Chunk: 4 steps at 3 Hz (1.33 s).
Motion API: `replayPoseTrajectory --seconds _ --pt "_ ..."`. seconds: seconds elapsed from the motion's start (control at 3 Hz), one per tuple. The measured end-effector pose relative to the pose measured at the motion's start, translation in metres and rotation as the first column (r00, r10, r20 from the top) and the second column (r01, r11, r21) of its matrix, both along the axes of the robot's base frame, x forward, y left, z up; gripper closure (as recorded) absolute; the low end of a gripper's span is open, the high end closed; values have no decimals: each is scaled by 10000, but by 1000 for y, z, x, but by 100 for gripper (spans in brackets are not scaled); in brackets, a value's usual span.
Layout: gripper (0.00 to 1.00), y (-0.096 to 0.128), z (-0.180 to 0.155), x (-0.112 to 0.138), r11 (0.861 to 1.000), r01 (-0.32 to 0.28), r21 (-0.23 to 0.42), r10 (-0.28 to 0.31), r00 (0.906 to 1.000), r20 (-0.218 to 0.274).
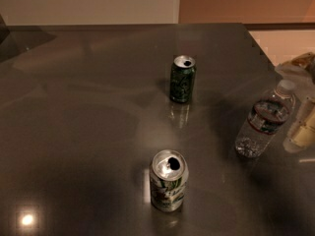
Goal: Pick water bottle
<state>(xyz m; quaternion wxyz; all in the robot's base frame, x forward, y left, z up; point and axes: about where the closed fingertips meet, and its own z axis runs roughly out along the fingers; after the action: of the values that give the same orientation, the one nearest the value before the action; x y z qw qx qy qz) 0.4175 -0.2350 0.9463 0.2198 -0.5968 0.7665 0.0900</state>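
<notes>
Item: bottle (pixel 266 119), upright, stood well right of the dark can (pixel 182 78), apparently free for grasping; gripper (pixel 301 128), farther right just past it, seemingly staged for a side approach, its jaws wide open.

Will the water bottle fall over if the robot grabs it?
Maybe. The water bottle is tall and narrow, so a bump up high could tip it. Its clear ribbed plastic probably dents when squeezed. The gripper is just beside it, at the picture's right edge.
</notes>
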Motion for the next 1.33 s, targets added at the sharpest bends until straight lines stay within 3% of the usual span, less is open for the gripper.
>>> replayPoseTrajectory --seconds 0.33,1.33 --pt "16 2 -3 3 9995 28 315 -27 10000 -27" --pt "87 8 2 5 9957 3 926 13 9999 -171"
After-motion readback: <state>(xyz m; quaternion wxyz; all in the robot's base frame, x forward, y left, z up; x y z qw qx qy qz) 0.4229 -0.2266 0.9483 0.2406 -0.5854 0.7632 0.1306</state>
